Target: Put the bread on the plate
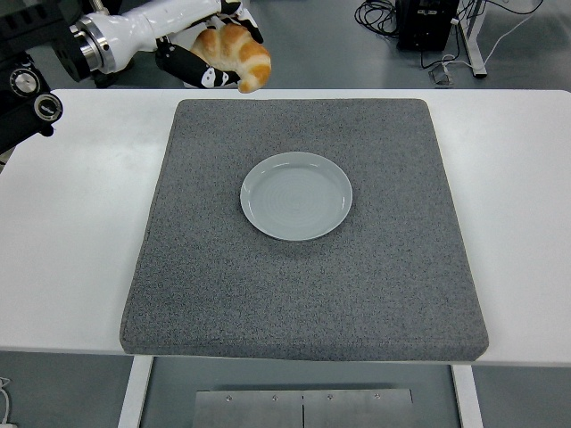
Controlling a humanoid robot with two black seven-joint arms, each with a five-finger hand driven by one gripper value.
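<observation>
A golden-brown croissant (235, 53) is held in the air by my left hand (214, 49), whose black fingers are curled around it. Both hang above the table's far edge, just past the back left corner of the grey mat (303, 276). A pale grey-blue round plate (295, 195) lies empty near the middle of the mat, to the right of and nearer than the croissant. The white and black left arm comes in from the upper left. My right arm does not show.
The grey mat covers most of the white table (71, 241). Beyond the far edge lie floor, cables and a black box (426, 22). White table legs stand behind the hand.
</observation>
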